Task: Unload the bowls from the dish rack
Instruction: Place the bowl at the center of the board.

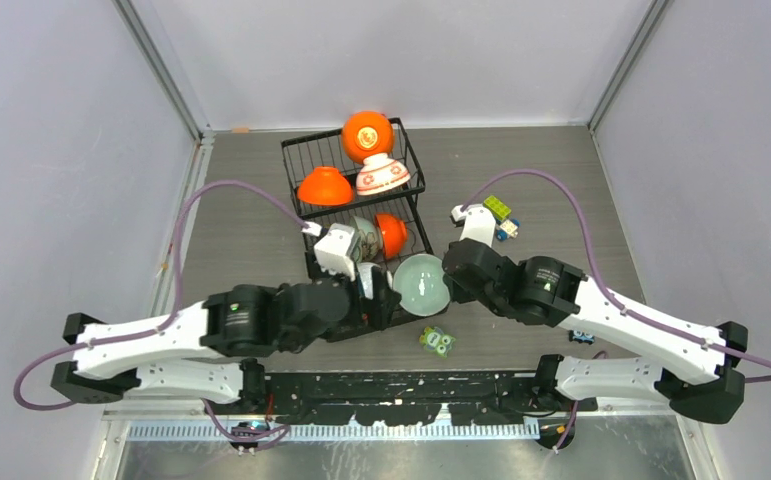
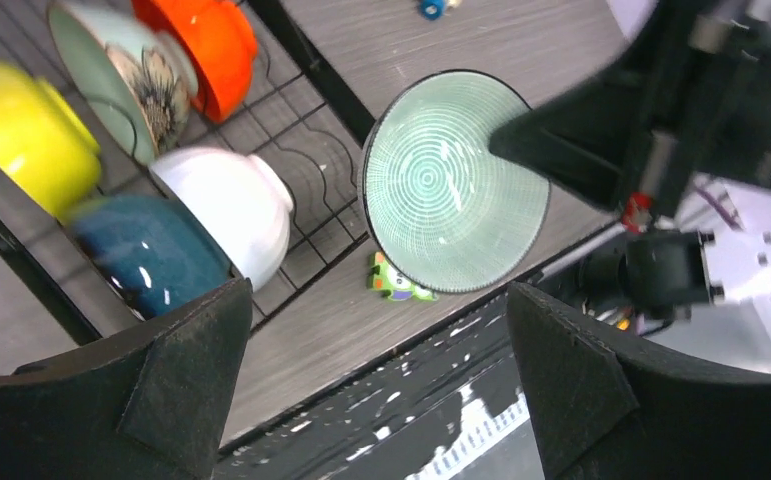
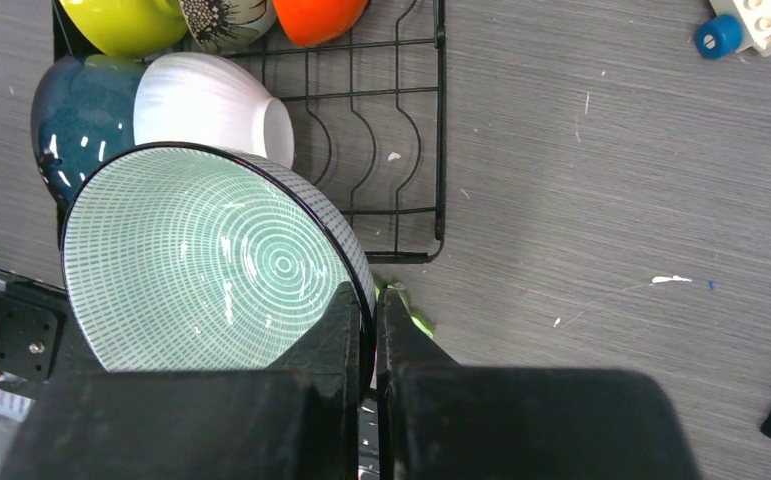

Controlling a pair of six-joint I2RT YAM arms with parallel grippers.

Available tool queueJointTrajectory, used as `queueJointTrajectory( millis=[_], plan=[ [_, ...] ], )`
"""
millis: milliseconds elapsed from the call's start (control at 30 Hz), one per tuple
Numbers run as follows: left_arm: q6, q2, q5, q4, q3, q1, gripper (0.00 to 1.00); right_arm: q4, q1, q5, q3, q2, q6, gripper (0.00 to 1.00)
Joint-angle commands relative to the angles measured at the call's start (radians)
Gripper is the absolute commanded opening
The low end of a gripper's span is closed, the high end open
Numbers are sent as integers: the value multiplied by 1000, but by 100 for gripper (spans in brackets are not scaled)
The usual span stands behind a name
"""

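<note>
Right hand (image 3: 372, 312): was clamped on the rim of the pale mint bowl (image 3: 211, 255), which hung tilted just off the near corner of the rack (image 3: 439, 150). Left hand (image 2: 376, 335): stood wide open, empty, beside it. Handling: the bowl wanted a firm pinch, travel to bare surface (image 3: 611, 200), base-down landing.

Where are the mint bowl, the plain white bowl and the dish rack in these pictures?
mint bowl (image 3: 211, 265): right wrist view, on its ribbed inside.
white bowl (image 3: 201, 100): right wrist view, on its outer wall.
dish rack (image 3: 439, 140): right wrist view, on its outer frame wire.
</note>
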Motion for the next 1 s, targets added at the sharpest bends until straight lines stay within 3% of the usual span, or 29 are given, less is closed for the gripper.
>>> queueJointTrajectory(
  millis=[0,133,300,467,867,967],
  plan=[
    [-325,94,14,-14,71,64,100,119,3,47,13,7,97,1],
    [-404,166,-5,-111,124,107,100,115,2,16,29,23,136,1],
    [-402,161,-15,-57,72,140,98,93,10,17,42,33,162,1],
    [-453,195,-21,-77,62,171,77,78,15,31,45,39,168,1],
    [-467,283,3,-88,64,182,51,58,18,58,78,41,169,1],
    [-475,284,13,-72,46,185,39,58,17,60,77,37,170,1]
  ],
)
